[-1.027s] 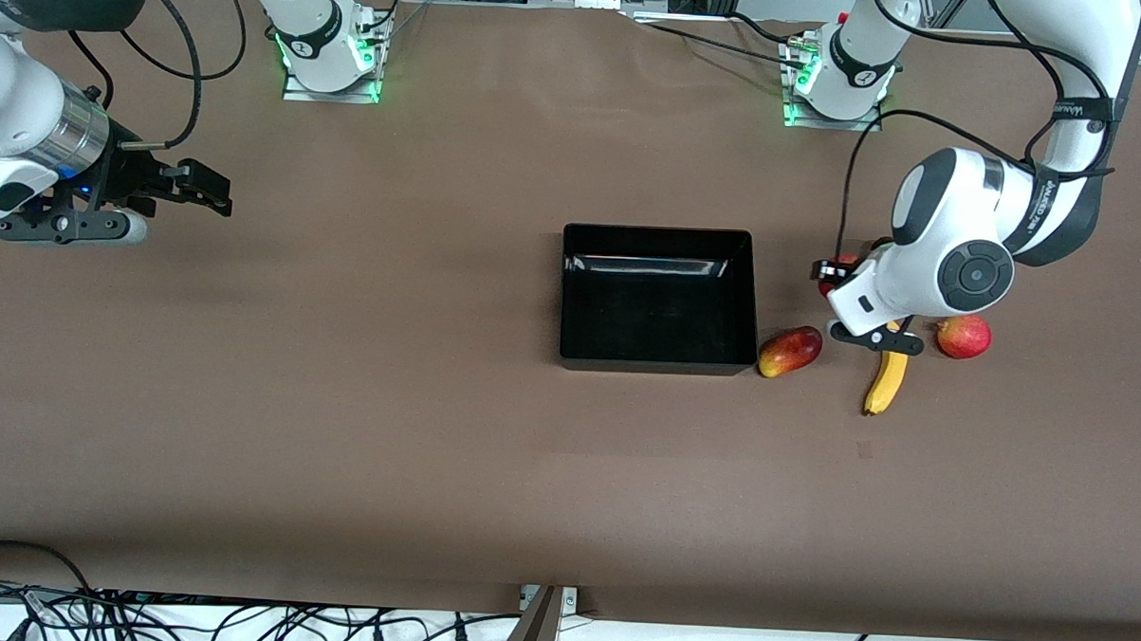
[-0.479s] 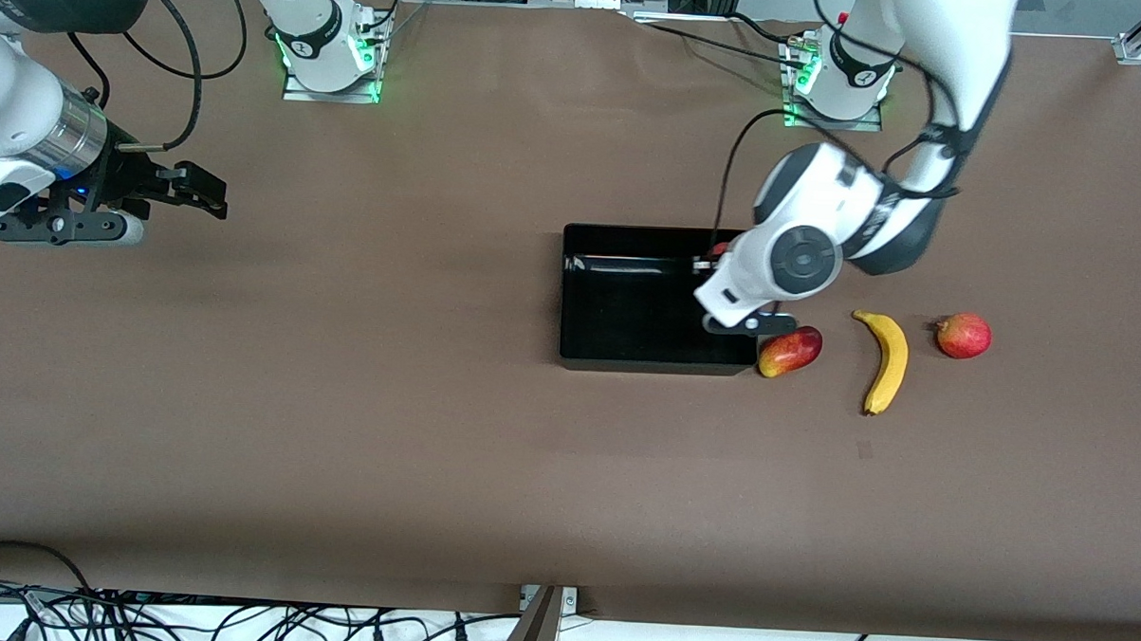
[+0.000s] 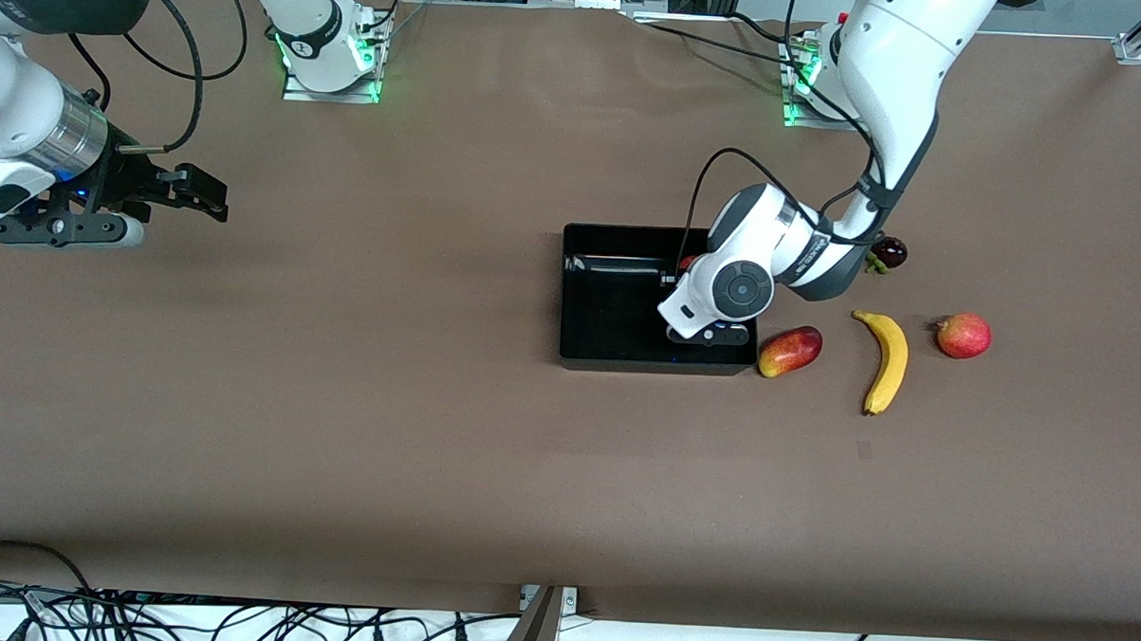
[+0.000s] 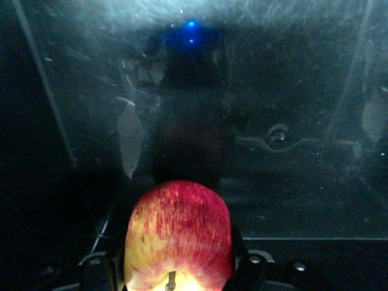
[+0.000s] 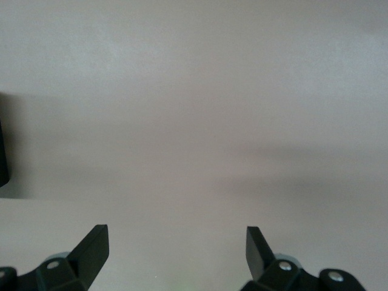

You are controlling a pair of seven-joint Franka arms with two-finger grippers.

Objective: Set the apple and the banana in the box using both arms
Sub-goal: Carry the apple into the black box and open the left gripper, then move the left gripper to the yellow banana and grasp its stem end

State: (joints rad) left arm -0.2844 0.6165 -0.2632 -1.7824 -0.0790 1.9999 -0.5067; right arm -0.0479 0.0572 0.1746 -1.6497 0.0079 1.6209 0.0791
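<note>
1. Surface: one brown table (image 3: pixel 386 428), two arm bases along its edge farthest from the front camera.
2. Box (image 3: pixel 608 346): one, glossy black, mid-table.
3. Left gripper (image 3: pixel 678 272): one, over the box's interior, fingers (image 4: pixel 241 257) pinching the apple (image 4: pixel 179 233).
4. Apple: one, red with a yellow patch, held above the box floor.
5. Banana (image 3: pixel 887 360): one, on the table toward the left arm's end, between a mango-like fruit (image 3: pixel 790 351) and a round red fruit (image 3: pixel 964 335).
6. Dark fruit (image 3: pixel 888 252): one, partly hidden by the left arm.
7. Right gripper (image 5: pixel 176 248): one, waiting over bare table at its own end, fingers spread apart.
8. Writing: none legible.
</note>
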